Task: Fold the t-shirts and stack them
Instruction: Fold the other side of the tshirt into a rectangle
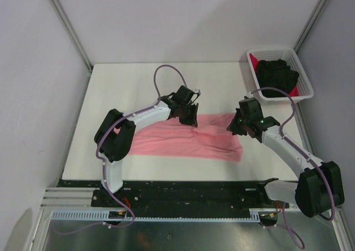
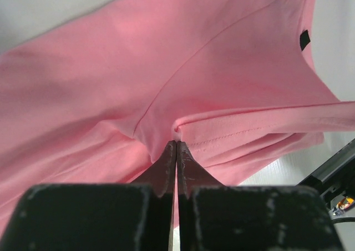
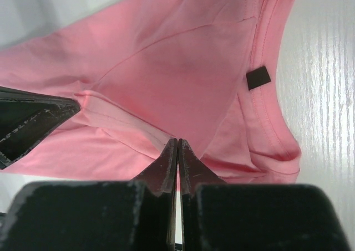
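Observation:
The salmon-pink t-shirt [image 1: 188, 140] lies partly folded across the middle of the table. Its dark neck label shows in the left wrist view [image 2: 304, 39] and the right wrist view [image 3: 258, 77]. My left gripper [image 1: 191, 118] is shut, pinching a hemmed fold in the middle of the shirt. My right gripper [image 1: 236, 126] is shut on a fold of the same shirt near the collar end [image 3: 177, 141]. The left gripper's finger shows in the right wrist view [image 3: 33, 118]. The black t-shirt [image 1: 277, 73] lies bunched on the bright red t-shirt [image 1: 254, 60] in the basket.
The white lattice basket [image 1: 302, 87] stands at the table's far right corner. White table surface [image 1: 127, 90] lies behind and left of the pink shirt. Frame posts stand at the back corners, and a black rail runs along the near edge.

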